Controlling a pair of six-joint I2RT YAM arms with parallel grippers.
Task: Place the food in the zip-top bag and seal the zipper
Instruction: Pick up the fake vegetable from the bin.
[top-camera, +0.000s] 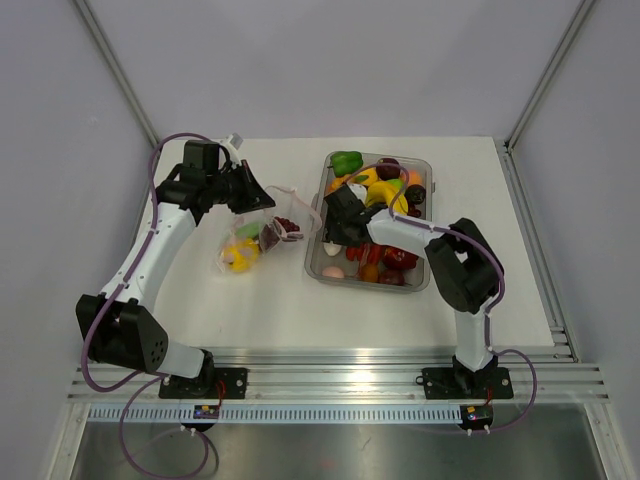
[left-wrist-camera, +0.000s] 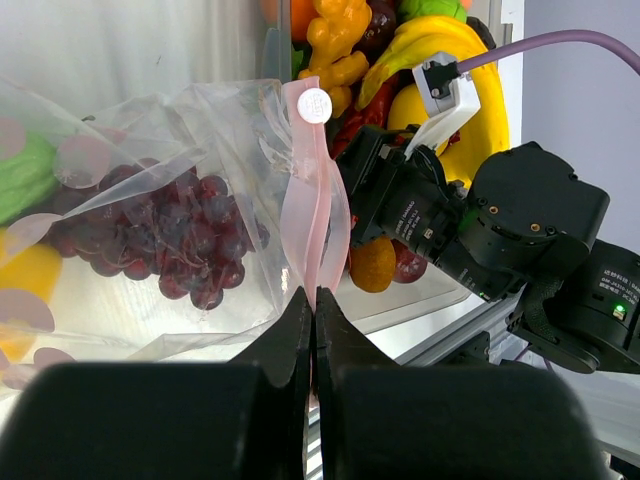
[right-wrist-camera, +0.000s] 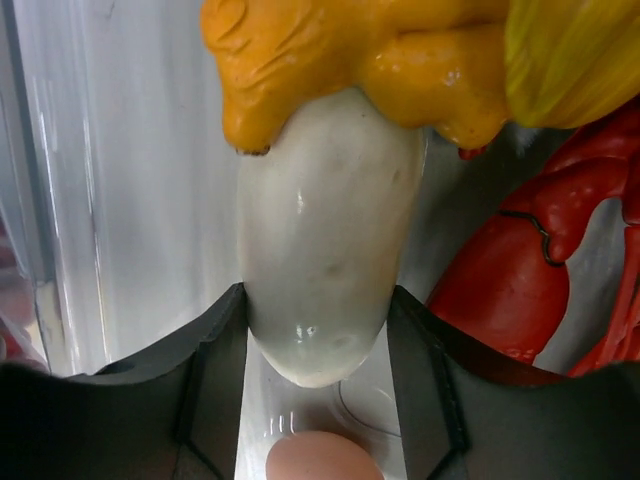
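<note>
The clear, crinkled zip-top bag (top-camera: 262, 232) lies left of centre in the overhead view, its pink zipper (left-wrist-camera: 310, 200) unsealed and its mouth facing right. Purple grapes (left-wrist-camera: 170, 235) and green and yellow pieces sit inside. The remaining food (top-camera: 375, 215) is heaped right of centre, including a white oblong piece (right-wrist-camera: 320, 250).

We are seeing a clear zip-top bag (left-wrist-camera: 230, 130) carrying pale round spots, with its zipper (left-wrist-camera: 312, 200) showing pinkish-red. We are picking out dark purple grapes (left-wrist-camera: 175, 240), a green piece (left-wrist-camera: 25, 175) and a yellow piece (left-wrist-camera: 25, 275) through the plastic. We are also looking at a grey translucent tray (right-wrist-camera: 130, 200), a glossy off-white piece (right-wrist-camera: 320, 230) with faint dark specks, an orange-yellow lump (right-wrist-camera: 340, 50), a red piece (right-wrist-camera: 520, 280), a pale pink piece (right-wrist-camera: 320, 462) and a bright green pepper (top-camera: 347, 160).
</note>
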